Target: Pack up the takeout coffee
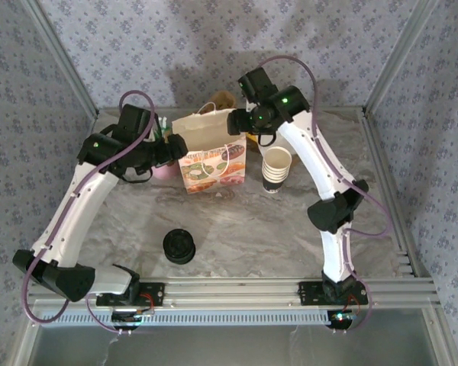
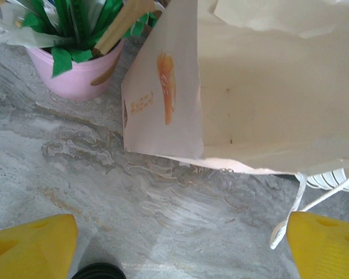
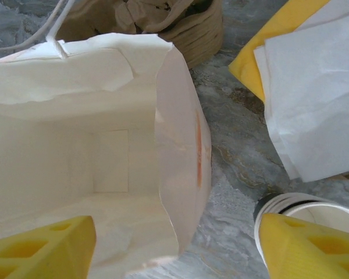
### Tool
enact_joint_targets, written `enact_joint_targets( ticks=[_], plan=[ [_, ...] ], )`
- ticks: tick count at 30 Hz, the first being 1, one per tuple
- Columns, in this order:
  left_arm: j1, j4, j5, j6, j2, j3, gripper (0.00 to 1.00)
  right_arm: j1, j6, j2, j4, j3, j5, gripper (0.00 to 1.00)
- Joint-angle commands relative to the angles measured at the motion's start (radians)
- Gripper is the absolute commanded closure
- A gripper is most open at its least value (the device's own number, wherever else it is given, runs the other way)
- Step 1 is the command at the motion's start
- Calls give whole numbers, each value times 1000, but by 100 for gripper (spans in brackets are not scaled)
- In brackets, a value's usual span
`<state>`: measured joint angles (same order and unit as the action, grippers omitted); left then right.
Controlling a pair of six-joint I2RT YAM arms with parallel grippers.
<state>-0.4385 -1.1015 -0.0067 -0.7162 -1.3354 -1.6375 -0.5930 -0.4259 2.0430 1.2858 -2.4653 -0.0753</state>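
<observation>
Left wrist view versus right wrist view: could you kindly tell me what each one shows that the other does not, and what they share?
Left wrist, not right wrist: a pink cup of green packets, standing beside the printed outer side of the paper bag. Right wrist, not left wrist: white napkins on a yellow sheet, and a brown basket behind the bag. Shared: the bag standing on the marbled table, and its bare inside.

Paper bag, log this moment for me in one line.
bag: upright, open, empty | left jaws: open, beside bag | right jaws: open, straddling bag's wall | cup stack: beside bag
</observation>
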Motion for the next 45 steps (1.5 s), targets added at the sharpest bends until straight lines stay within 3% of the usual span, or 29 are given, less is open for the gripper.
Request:
enact_joint_targets(
  ticks=[1,10,14,23,29,39,45],
  plan=[
    [20,22,20,-5,14,4,8,-5,-25,48,25,-59,-6,30],
    [66,52,62,0,69,66,7,-36,-36,121,15,-108,-41,53],
    [82,51,74,3,89,91,7,-52,-34,119,23,-109,-61,68],
    [99,43,91,12,116,102,4,-77,-22,75,81,-100,-109,92],
    [101,39,97,15,125,83,3,-92,-33,14,90,-71,-85,100],
    [107,9,94,30,135,1,2,-95,-122,-140,54,14,-9,100],
    [118,-30,71,73,134,-167,0,-85,-194,-221,-8,79,98,100]
  ],
)
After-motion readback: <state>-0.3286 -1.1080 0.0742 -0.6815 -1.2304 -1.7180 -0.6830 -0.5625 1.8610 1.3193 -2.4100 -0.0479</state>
